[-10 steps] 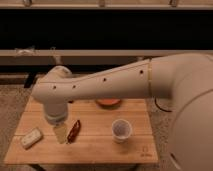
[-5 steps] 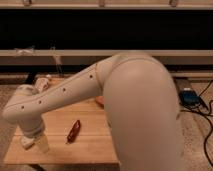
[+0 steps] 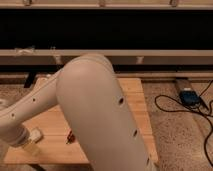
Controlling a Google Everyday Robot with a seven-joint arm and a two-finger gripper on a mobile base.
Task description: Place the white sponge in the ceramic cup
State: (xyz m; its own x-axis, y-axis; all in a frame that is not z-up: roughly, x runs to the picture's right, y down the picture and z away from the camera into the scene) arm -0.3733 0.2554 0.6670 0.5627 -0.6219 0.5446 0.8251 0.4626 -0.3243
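Observation:
The white sponge (image 3: 36, 133) shows only as a small pale corner at the front left of the wooden table (image 3: 135, 102). My gripper (image 3: 31, 146) hangs at the end of the white arm (image 3: 95, 110), right at the sponge, just in front of it and partly over it. The ceramic cup is hidden behind the arm, which fills the middle of the view.
A small red chili pepper lies on the table just right of the sponge. A blue box (image 3: 190, 96) and black cables (image 3: 172, 106) lie on the floor to the right. A dark recessed wall with a ledge (image 3: 150, 52) runs behind the table.
The arm has swung left and closer to the camera, carrying the gripper from the table's middle to the sponge at the front left. The arm now covers the cup and bowl.

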